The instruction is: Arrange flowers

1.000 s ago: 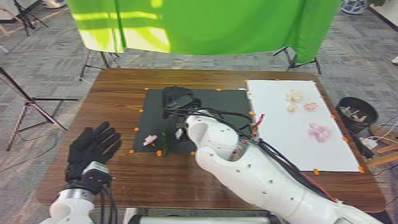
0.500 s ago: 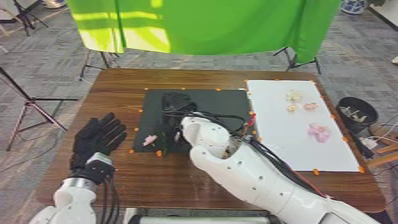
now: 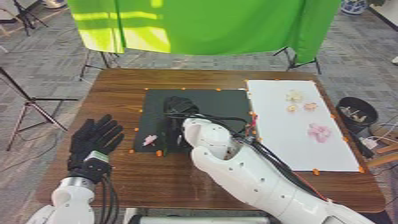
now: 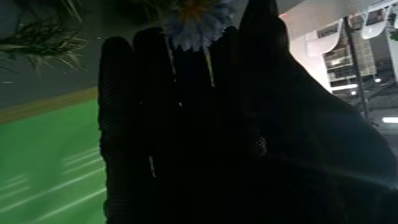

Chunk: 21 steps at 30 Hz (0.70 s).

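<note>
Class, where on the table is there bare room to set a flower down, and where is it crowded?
Bare: the white sheet's near end, nearer than the big pink flower; the wood between the table's far edge and black mat. Crowded: the mat's middle, with the right hand and blue flower.

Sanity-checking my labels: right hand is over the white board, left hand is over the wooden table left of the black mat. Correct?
One fix: the right hand is over the black mat, not the white board; the head view shows it. The left hand is over the wooden table left of the mat, as stated.
</note>
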### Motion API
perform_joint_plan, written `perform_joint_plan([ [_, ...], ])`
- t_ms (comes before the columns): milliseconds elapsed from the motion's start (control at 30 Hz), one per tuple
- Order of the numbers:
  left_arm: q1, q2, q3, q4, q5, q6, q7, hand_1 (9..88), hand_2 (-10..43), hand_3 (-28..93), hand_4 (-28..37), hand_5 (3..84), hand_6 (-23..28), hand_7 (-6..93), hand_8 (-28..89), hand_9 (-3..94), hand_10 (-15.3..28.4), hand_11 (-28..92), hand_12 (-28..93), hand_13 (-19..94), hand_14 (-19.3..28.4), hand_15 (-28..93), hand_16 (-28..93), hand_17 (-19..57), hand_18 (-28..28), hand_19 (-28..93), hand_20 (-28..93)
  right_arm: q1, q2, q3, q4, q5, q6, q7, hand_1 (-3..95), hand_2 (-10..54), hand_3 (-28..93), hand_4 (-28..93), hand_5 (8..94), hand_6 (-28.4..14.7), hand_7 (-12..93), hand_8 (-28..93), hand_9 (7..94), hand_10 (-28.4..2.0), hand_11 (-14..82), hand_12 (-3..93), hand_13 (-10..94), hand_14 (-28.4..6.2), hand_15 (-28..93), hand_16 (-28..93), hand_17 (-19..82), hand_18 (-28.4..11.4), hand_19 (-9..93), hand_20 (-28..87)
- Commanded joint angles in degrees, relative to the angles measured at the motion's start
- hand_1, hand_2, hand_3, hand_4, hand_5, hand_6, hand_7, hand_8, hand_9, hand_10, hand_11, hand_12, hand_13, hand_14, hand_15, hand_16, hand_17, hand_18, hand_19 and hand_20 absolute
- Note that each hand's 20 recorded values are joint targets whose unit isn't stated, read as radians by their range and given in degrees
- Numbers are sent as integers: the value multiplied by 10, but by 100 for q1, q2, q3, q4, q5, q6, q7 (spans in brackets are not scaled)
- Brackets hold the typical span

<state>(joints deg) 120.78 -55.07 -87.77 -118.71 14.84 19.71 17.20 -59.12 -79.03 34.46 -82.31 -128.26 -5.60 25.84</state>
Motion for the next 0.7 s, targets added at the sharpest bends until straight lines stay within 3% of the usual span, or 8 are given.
perform_joint_plan([
  [33, 70, -36, -51, -32, -3, 43, -21, 310, 164, 701, -283, 454, 115, 195, -96, 392, 176, 346, 115, 285, 189, 521, -106, -63, 168, 435, 100, -16, 57, 96, -194, 156, -3, 103, 516, -90, 802, -283, 626, 7, 185, -102, 659, -114, 96, 129, 578, -102, 173, 182, 270, -153, 564, 194],
  [233, 154, -74, -122, -33, 56, -41, 5, 310, 164, 701, -283, 453, 115, 195, -96, 391, 176, 347, 115, 285, 189, 521, -107, -63, 168, 436, 98, 24, 309, 281, -697, 573, 73, 175, 489, -94, 813, -283, 608, 3, 185, -131, 629, -120, 87, 125, 559, -109, 167, 179, 262, -159, 556, 188],
  [300, 232, -30, -120, -109, -16, 80, 145, 310, 164, 701, -283, 453, 115, 195, -97, 391, 176, 347, 115, 285, 189, 521, -107, -63, 169, 436, 98, -25, 482, 460, -978, 590, 18, 95, 473, -94, 822, -282, 599, -2, 183, -132, 603, -123, 84, 124, 543, -114, 164, 178, 254, -163, 560, 189],
  [367, 337, -51, -223, -163, 156, 37, 69, 310, 164, 702, -283, 454, 116, 195, -97, 391, 176, 347, 115, 285, 189, 521, -107, -63, 168, 436, 97, -136, 730, 726, -1320, 652, -111, -55, 442, -95, 840, -282, 580, -11, 183, -131, 559, -130, 80, 121, 512, -125, 160, 181, 237, -168, 567, 188],
  [433, 382, -54, -264, -195, 243, 64, 103, 310, 164, 702, -283, 454, 116, 195, -97, 392, 177, 347, 115, 285, 189, 522, -107, -63, 169, 436, 97, -266, 1062, 999, -1695, 680, -160, -52, 413, -95, 845, -283, 557, -19, 176, -130, 520, -140, 73, 120, 476, -130, 156, 181, 222, -173, 572, 188],
  [533, 548, -67, -329, -286, 220, 123, 248, 310, 165, 702, -283, 455, 116, 195, -97, 393, 176, 349, 115, 286, 189, 522, -108, -63, 169, 437, 97, -652, 1749, 1410, -2181, 472, 32, -281, 384, -95, 842, -283, 527, -29, 170, -127, 482, -152, 65, 120, 439, -141, 154, 184, 199, -179, 571, 188],
  [633, 677, -99, -382, -331, 197, 74, 324, 309, 165, 703, -283, 455, 115, 196, -97, 393, 176, 350, 115, 287, 189, 521, -108, -63, 169, 437, 97, -1170, 2365, 2051, -2520, -164, -220, -682, 348, -84, 836, -278, 516, -30, 163, -123, 460, -154, 56, 120, 413, -146, 141, 185, 179, -182, 554, 185],
  [700, 729, -126, -400, -340, 197, 91, 340, 309, 165, 703, -283, 455, 115, 197, -97, 394, 176, 350, 115, 287, 189, 522, -108, -63, 169, 437, 96, -1540, 2773, 2418, -2687, -140, -64, -605, 338, -82, 833, -273, 502, -28, 156, -115, 441, -155, 51, 123, 398, -146, 128, 194, 172, -181, 535, 184],
])
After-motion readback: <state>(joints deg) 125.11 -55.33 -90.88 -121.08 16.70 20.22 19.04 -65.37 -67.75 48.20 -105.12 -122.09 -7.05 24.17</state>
